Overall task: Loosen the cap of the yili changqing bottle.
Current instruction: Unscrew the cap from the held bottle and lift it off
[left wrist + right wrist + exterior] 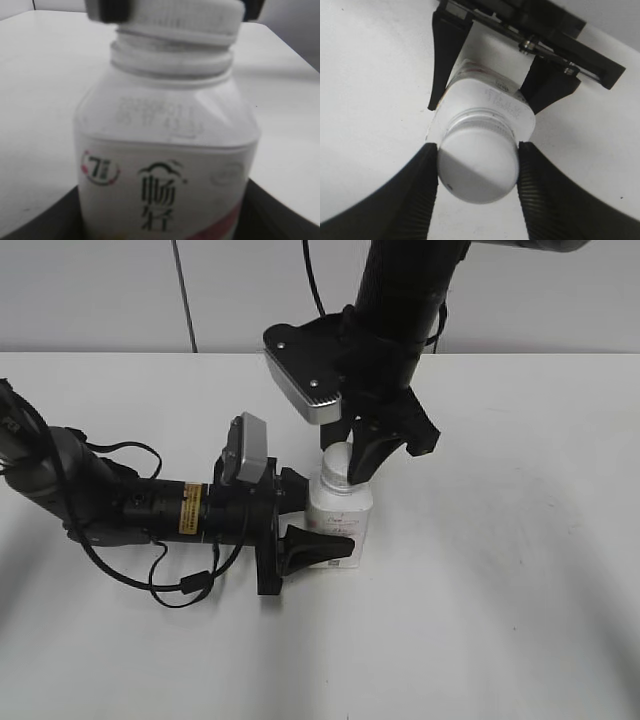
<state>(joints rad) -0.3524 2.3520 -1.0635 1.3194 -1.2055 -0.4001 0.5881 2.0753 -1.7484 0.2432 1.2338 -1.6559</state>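
The yili changqing bottle [338, 520] stands upright on the white table, a small squarish white bottle with black characters and pink print [165, 180]. My left gripper [310, 530] lies low on the table and is part open around the bottle's body, a jaw on each side [485, 95]. My right gripper [352, 462] comes down from above and is shut on the round white cap [476, 167], its ribbed fingers pressing both sides. The cap also shows at the top of the left wrist view [185, 17], with the right fingertips at its edges.
The white table [500, 590] spreads around the bottle. The left arm's cables [180, 585] loop on the table to the left. A pale wall runs along the back edge.
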